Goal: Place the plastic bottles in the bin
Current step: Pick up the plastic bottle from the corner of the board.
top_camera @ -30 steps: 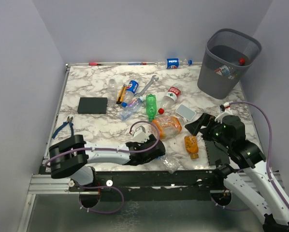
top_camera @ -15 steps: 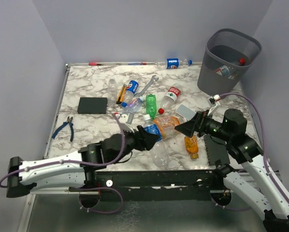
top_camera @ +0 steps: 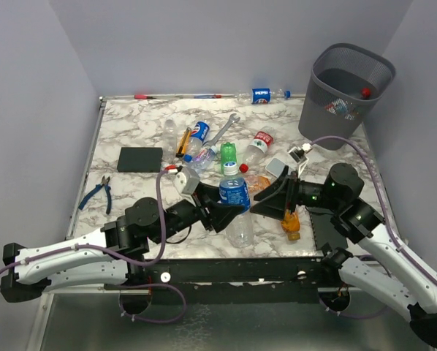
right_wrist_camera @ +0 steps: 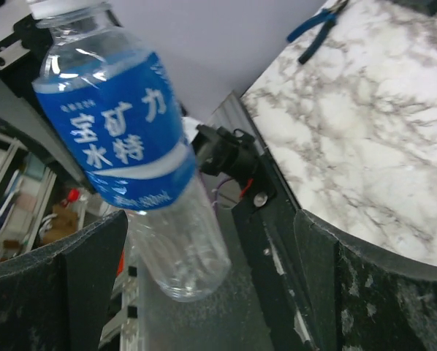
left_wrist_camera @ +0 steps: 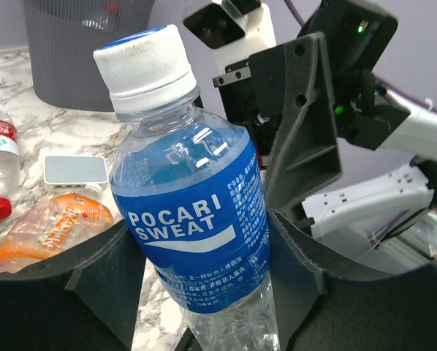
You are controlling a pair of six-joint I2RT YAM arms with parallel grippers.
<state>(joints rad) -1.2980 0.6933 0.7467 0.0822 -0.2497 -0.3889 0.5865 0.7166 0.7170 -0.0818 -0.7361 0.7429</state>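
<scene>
Nearest, grey-veined white marble counter (top_camera: 131, 131), lilac walls around. Above its near edge, upright in left claw (top_camera: 229, 207), pinched at the label: clear bottle (left_wrist_camera: 189, 219), blue Pocari Sweat label, white cap, seemingly empty. Facing it, right claw (top_camera: 270, 199), spread wide, gripping nothing. Beyond, loose bottles (top_camera: 228, 156) scattered mid-counter. Far right, grey mesh bin (top_camera: 346, 95), red cap showing inside.

The clear plastic bottle (left_wrist_camera: 193, 219) bears a blue, white-lettered label; the tabletop (top_camera: 131, 131) is grey-veined white; the mesh bin (top_camera: 335, 117) is dark grey.

bottle (top_camera: 234, 193) in the left tool (top_camera: 226, 210), right tool (top_camera: 267, 198) just right of it; bin (top_camera: 334, 121) behind, far right.
</scene>
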